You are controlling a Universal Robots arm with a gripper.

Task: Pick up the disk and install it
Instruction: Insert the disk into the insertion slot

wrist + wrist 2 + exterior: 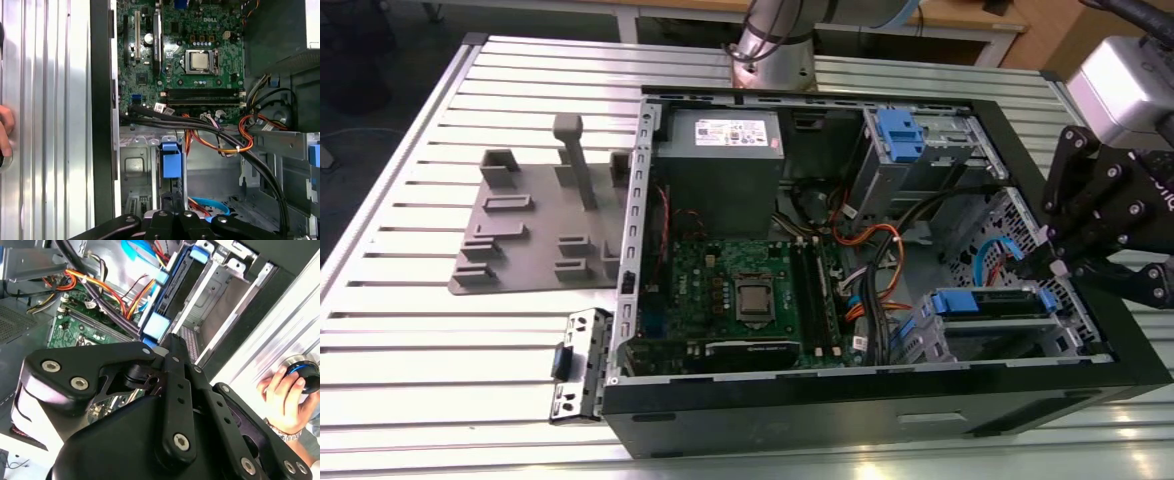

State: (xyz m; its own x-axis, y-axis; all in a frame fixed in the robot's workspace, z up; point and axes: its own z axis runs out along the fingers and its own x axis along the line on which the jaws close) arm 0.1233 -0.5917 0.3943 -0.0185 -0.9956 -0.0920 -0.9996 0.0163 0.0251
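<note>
Disk (pixel 991 305) sits in a drive cage inside the computer case (pixel 761 425), in the case's corner nearest the gripper, with blue rails along its ends. Gripper (pixel 1058 268) hangs just above the disk's end by the case wall. Contact can't be told, but the pincer is together. Motherboard (pixel 747 290) lies mid-case. Power supply (pixel 720 160) is in the case corner away from the disk. Person's hand (pixel 284 397) rests on a round knob (pixel 306 371) outside the case.
</note>
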